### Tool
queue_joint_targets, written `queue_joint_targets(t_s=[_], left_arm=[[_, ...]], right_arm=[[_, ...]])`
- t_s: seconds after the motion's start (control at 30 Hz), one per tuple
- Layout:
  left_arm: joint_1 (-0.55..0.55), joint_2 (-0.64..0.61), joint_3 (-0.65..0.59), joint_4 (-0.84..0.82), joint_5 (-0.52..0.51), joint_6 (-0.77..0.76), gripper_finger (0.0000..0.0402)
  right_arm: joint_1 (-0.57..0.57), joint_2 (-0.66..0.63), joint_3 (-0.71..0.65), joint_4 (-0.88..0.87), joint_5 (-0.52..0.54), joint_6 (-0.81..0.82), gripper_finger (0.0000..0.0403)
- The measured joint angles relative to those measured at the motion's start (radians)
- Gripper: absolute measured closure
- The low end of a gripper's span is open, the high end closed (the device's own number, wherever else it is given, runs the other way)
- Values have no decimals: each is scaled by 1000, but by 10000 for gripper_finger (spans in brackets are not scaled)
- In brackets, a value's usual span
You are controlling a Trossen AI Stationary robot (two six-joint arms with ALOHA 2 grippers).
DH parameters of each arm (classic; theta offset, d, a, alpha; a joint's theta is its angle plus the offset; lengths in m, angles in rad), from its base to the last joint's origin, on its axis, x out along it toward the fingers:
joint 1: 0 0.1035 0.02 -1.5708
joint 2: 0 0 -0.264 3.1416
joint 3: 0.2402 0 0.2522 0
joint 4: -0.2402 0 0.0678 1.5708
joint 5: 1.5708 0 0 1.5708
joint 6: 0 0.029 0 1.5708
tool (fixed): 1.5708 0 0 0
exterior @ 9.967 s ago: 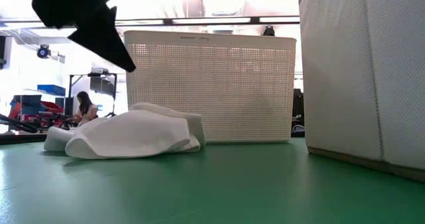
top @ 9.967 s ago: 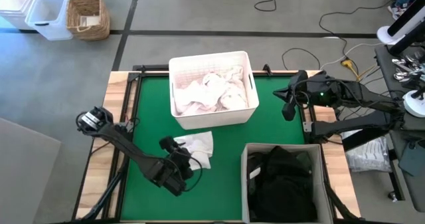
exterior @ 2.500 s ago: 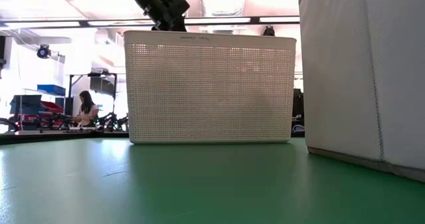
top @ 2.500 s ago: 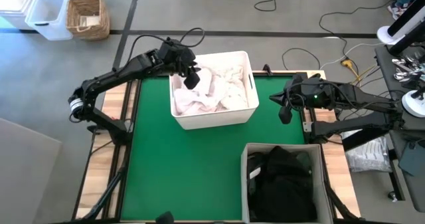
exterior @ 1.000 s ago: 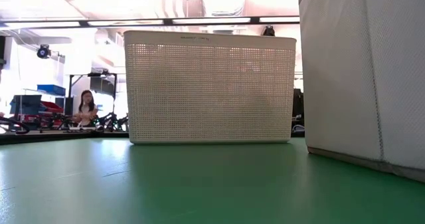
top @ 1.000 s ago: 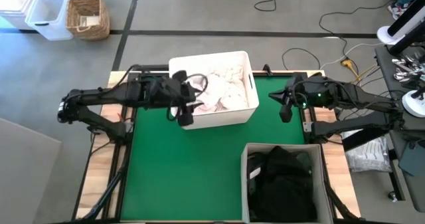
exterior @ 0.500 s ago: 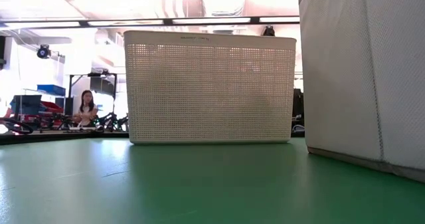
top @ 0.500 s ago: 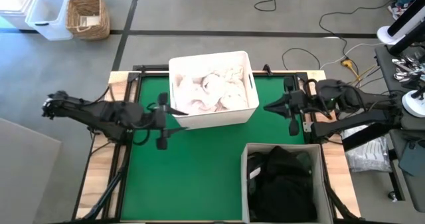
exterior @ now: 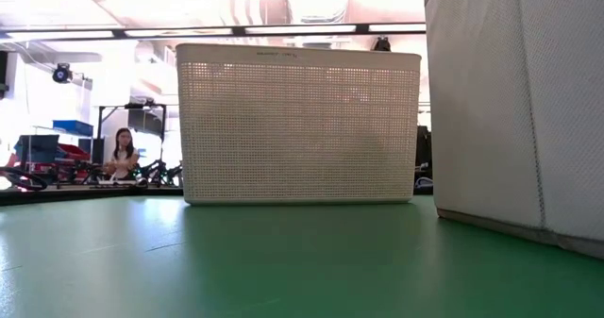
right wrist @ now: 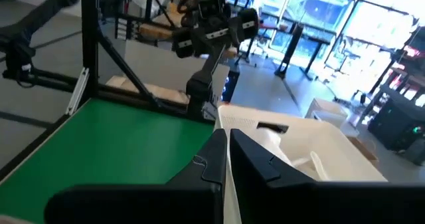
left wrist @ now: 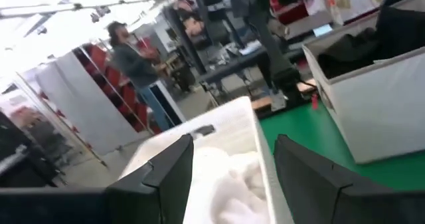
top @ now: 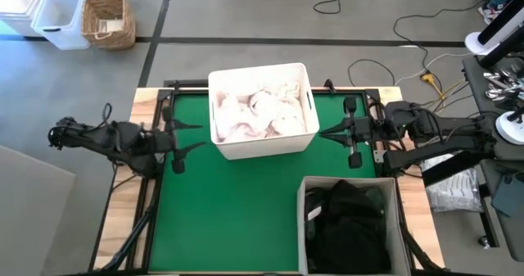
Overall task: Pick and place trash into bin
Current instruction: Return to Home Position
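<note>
The white fabric bin [top: 302, 227], soft-walled and square, stands nearest, to the near side of the right gripper [top: 322, 133]. Crumpled black cloth [top: 348, 223] fills it. The right gripper's fingers are pressed together and hold nothing. The left gripper [top: 196, 137] has its fingers partly open and is empty. Between the two grippers stands the rigid white tub [top: 260, 149], its walls finely perforated. It is heaped with soft, rumpled white sheets [top: 258, 112] just ahead of the left fingertips. A flat green mat [top: 237, 210] lies beneath both grippers.
</note>
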Motion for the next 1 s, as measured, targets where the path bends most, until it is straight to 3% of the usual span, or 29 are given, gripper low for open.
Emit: queue_joint_targets(t_s=[0.33,0.83,1.0], left_arm=[[1,-213,-21,-134,-101,-85,212],[1,-441,-162,-104,-104,-111,212],[1,-472,-216,-43,-36,-133,212]], right_arm=[[0,-3,-30,83,-2,-55,390],[0,-83,-59,78,-46,-91,390],[0,-115,-96,83,-61,-97,390]])
